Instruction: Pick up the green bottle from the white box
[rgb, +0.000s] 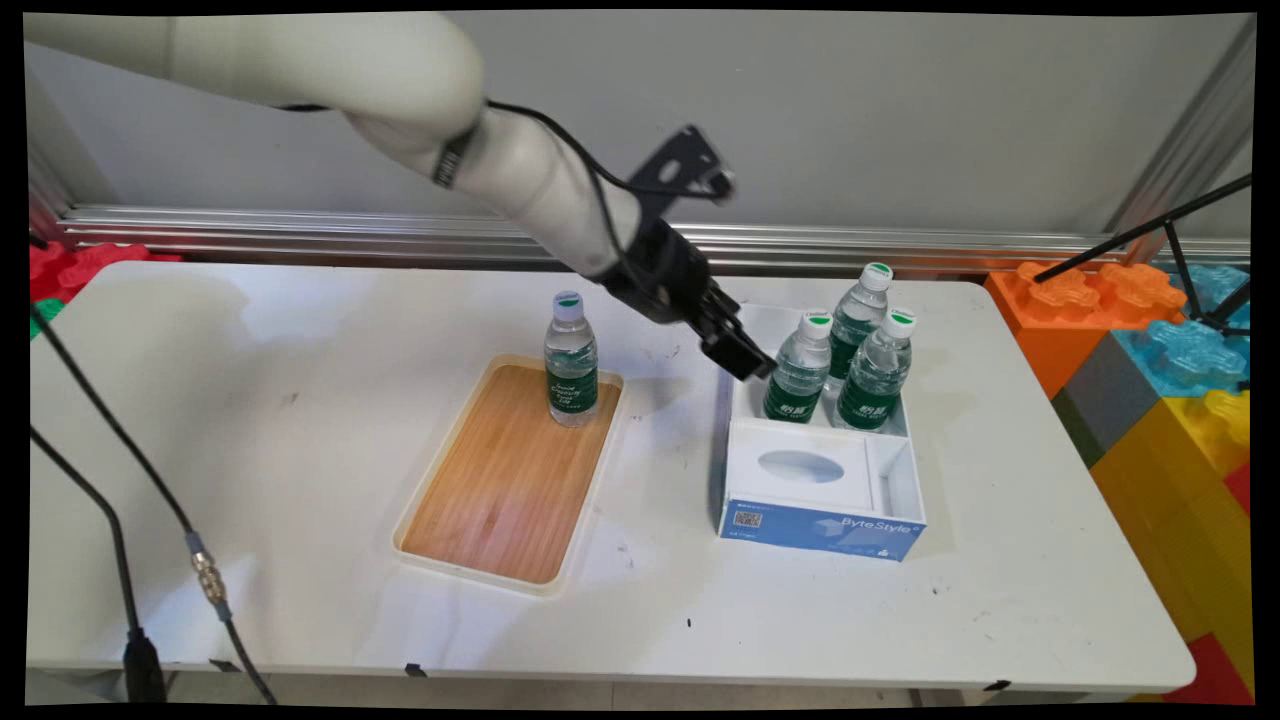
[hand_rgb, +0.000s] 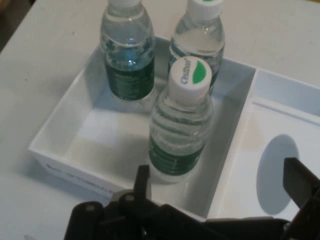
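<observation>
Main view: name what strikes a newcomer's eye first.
The black two-finger claw hangs open beside three clear green-labelled water bottles standing in the white cardboard box right of centre. A fourth such bottle stands alone at the wooden tray's far end.

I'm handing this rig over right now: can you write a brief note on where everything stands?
Tool: open, holding nothing, poised at the left edge of the white box, nearest the front-left bottle.
Three bottles stand upright in the box's far compartment; the near compartment, with its oval cutout, has none.
One bottle stands upright at the far end of the wooden tray.
</observation>
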